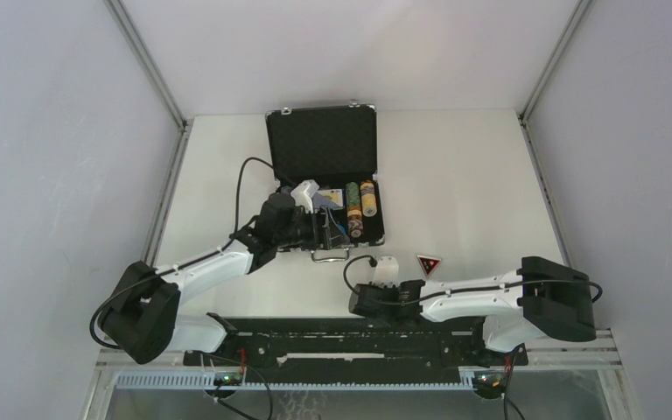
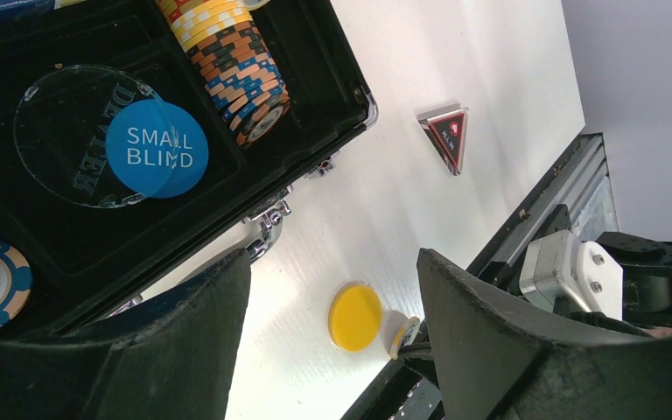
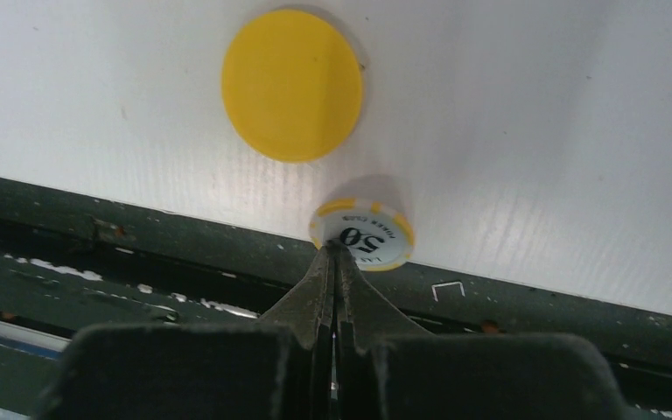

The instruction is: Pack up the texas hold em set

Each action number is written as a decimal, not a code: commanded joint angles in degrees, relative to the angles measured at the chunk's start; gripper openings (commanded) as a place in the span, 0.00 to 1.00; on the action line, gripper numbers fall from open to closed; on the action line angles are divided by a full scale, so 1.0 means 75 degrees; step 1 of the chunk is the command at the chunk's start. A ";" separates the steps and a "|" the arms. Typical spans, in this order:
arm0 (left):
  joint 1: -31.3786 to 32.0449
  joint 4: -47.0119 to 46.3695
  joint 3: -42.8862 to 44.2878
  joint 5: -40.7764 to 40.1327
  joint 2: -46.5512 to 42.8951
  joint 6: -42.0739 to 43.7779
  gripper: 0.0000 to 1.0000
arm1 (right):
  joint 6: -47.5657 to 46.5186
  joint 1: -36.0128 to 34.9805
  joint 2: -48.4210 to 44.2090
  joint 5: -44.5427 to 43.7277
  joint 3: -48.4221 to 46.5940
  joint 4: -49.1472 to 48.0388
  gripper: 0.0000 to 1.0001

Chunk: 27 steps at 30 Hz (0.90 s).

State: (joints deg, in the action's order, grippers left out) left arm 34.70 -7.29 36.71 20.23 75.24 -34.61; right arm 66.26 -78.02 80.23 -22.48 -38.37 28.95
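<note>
right gripper (image 3: 337,252) shut, tips against the rim of the 50 chip (image 3: 363,232) at the table (image 3: 534,131) edge; a push could slide it onto the rail (image 3: 140,262) (yellow button (image 3: 291,85) just beyond). left gripper (image 2: 334,261) open over the briefcase (image 1: 322,144).

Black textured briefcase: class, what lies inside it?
A clear round dealer disc and a blue round small-blind button overlapping, plus rows of multicoloured poker chips. From above, the left arm hides the briefcase's left side.

Robot lab cell: white table (image 1: 455,175), plain grey walls (image 1: 52,131), aluminium framing (image 1: 144,57).
</note>
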 commanded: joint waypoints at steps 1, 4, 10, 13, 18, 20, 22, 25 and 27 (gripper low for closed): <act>-0.0008 -0.0152 -0.0055 0.0165 -0.0155 -0.0018 0.75 | -0.0128 -0.0039 -0.0290 -0.0185 -0.0219 0.0632 0.00; -0.0009 -0.0153 -0.0043 0.0162 -0.0136 -0.0014 0.75 | -0.0300 0.0094 -0.0552 -0.0328 -0.0262 0.0705 0.00; -0.0009 -0.0153 -0.0027 0.0185 -0.0063 -0.0003 0.75 | -0.0755 0.0494 -0.1000 -0.0455 -0.0262 0.0792 0.08; -0.0008 -0.0163 -0.0020 0.0176 -0.0052 0.0004 0.75 | -0.0975 0.0613 -0.1134 -0.0436 -0.0266 0.0792 0.09; -0.0008 -0.0163 -0.0018 0.0185 -0.0013 0.0005 0.75 | -0.1838 0.0439 -0.1101 -0.0553 -0.0260 0.0734 0.47; -0.0009 -0.0162 -0.0019 0.0186 -0.0020 0.0009 0.75 | -0.2239 0.0338 -0.1024 -0.0506 -0.0261 0.0717 0.64; -0.0009 -0.0159 -0.0021 0.0186 -0.0025 0.0009 0.75 | -0.2621 0.0207 -0.0942 -0.0510 -0.0219 0.0608 0.69; -0.0008 -0.0164 -0.0018 0.0164 0.0003 0.0023 0.75 | -0.3056 0.0028 -0.0812 -0.0500 -0.0174 0.0464 0.71; -0.0009 -0.0162 -0.0008 0.0162 0.0021 0.0024 0.75 | -0.3305 -0.0073 -0.0737 -0.0464 -0.0138 0.0281 0.71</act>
State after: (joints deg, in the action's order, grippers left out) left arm 34.70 -7.11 36.71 20.29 75.33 -34.59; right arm 47.88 -76.95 73.82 -25.15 -38.52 34.13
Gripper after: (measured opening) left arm 0.747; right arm 0.704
